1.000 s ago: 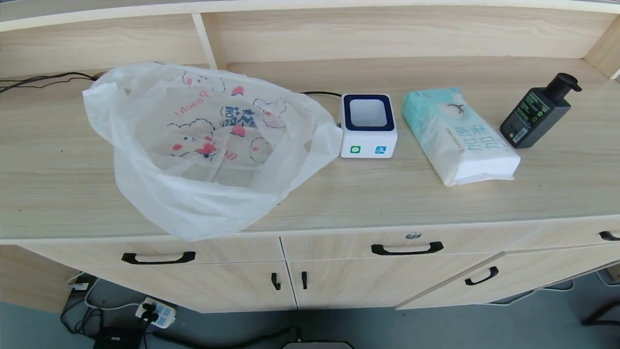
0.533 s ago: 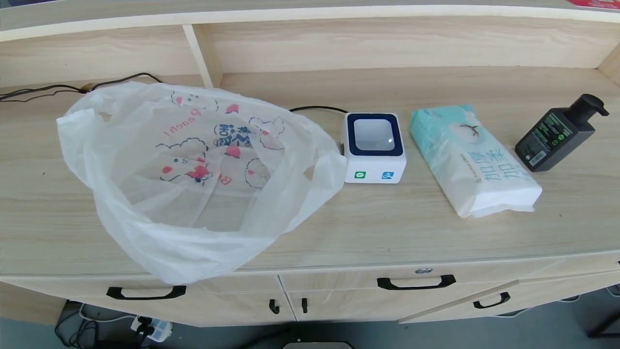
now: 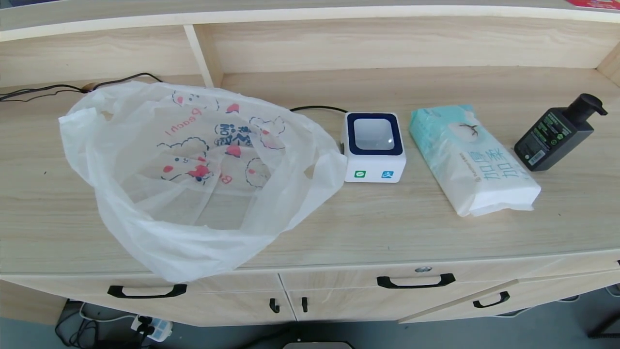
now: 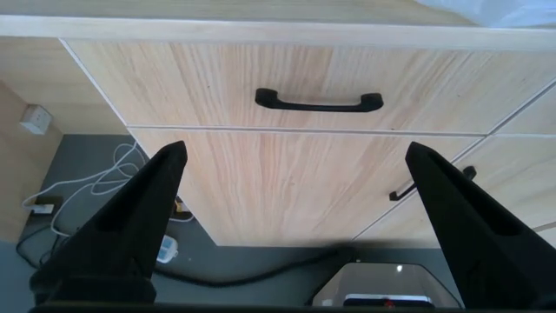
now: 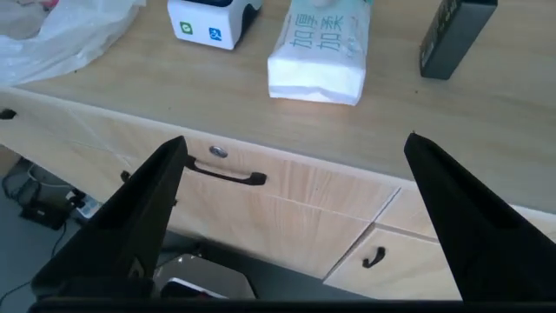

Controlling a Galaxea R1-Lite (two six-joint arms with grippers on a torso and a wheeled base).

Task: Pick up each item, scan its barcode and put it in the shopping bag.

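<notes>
A pale wood-grain counter (image 3: 387,223) runs beneath a low shelf. At its left a translucent white plastic shopping bag (image 3: 145,218) with cartoon print lies open, its lip spilling over the front edge. Just beside it stands a white box scanner (image 3: 374,148) with a navy-framed window, then a teal-and-white tissue pack (image 3: 472,160) lying flat, then a black pump bottle (image 3: 552,135). Bare counter runs between these and the front edge. The left gripper (image 4: 295,146) and right gripper (image 5: 295,137) hang below the counter's edge before the drawers (image 4: 313,174), fingers spread wide.
</notes>
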